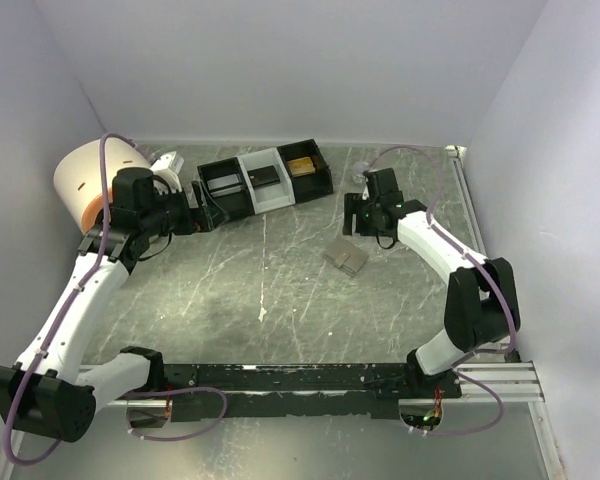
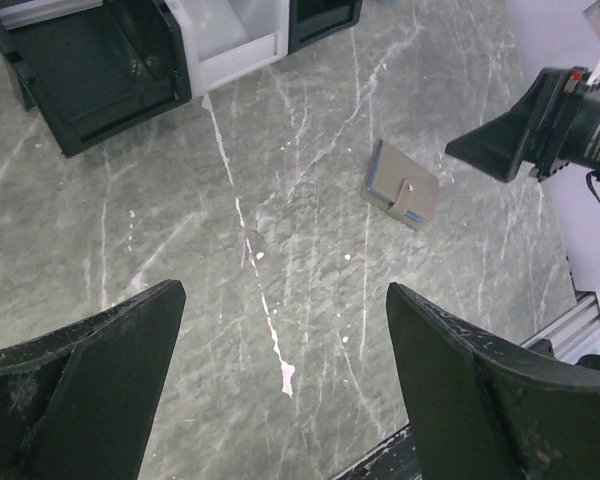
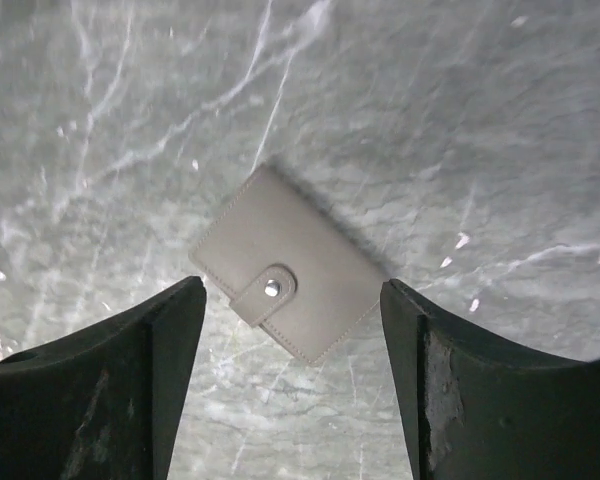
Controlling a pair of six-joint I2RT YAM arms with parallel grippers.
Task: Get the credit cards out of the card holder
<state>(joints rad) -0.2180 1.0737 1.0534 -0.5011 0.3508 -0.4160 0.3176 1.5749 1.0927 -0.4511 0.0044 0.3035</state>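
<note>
Tray (image 1: 242, 196) sits just ahead of the left pincer (image 2: 285, 295), jaws wide, empty. Right pincer (image 3: 292, 300), also spread, hangs right over the holder (image 3: 285, 262), which lies snapped shut below it. Pinch it flat and it'll probably skid, cards stuck inside.

We see the card holder (image 3: 288, 265) as a plain grey-beige, edged with matching stitching, and its snap (image 3: 271, 288) is silver. The table (image 1: 280, 300) is grey-green stone with thin white veins and pale flecks. The tray (image 1: 244, 175) has a white middle compartment between two black ones, and a gold-brown item (image 1: 301, 166) lies in the right one. Both arms are white with black joints, the left arm (image 1: 75, 300) carrying a purple cable (image 1: 104, 200). The left gripper (image 2: 283, 300) and right gripper (image 3: 292, 290) are black with pale scuffs. A cream drum (image 1: 90, 180) has an orange band.
</note>
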